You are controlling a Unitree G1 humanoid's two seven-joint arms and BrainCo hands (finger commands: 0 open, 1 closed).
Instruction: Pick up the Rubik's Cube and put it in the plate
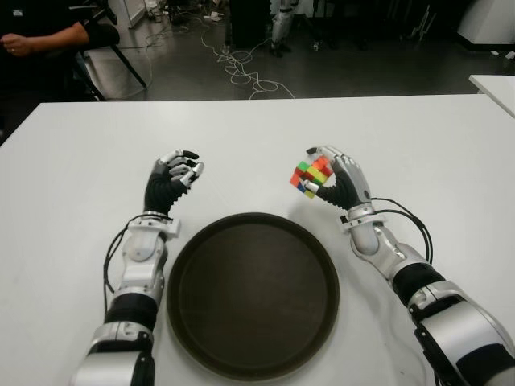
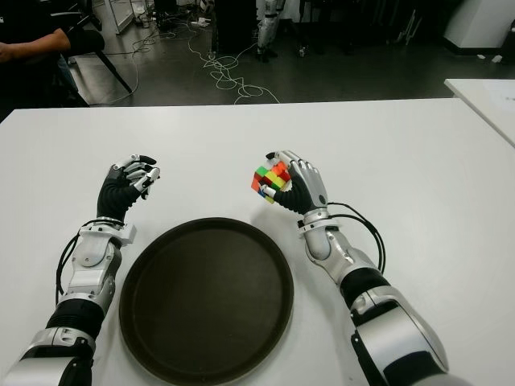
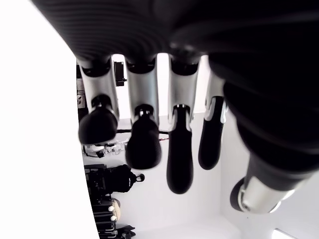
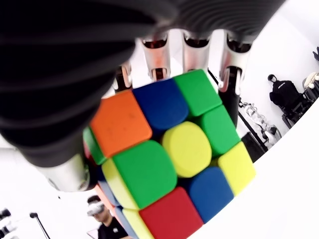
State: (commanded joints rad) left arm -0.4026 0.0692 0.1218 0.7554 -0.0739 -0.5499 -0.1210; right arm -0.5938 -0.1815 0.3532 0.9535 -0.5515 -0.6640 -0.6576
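My right hand [image 1: 328,178] is shut on the Rubik's Cube [image 1: 310,176], holding it above the white table just beyond the far right rim of the round dark brown plate [image 1: 253,296]. The right wrist view shows the cube [image 4: 169,154] close up, wrapped by my fingers [image 4: 235,69], with its mixed coloured tiles facing the camera. My left hand [image 1: 179,173] shows to the far left of the plate, its fingers [image 3: 142,142] relaxed and holding nothing. Nothing lies in the plate.
The white table [image 1: 257,129] stretches beyond both hands. A person in black [image 1: 48,36] sits past its far left corner, and cables [image 1: 241,68] lie on the floor behind. Another white table [image 1: 495,84] stands at the far right.
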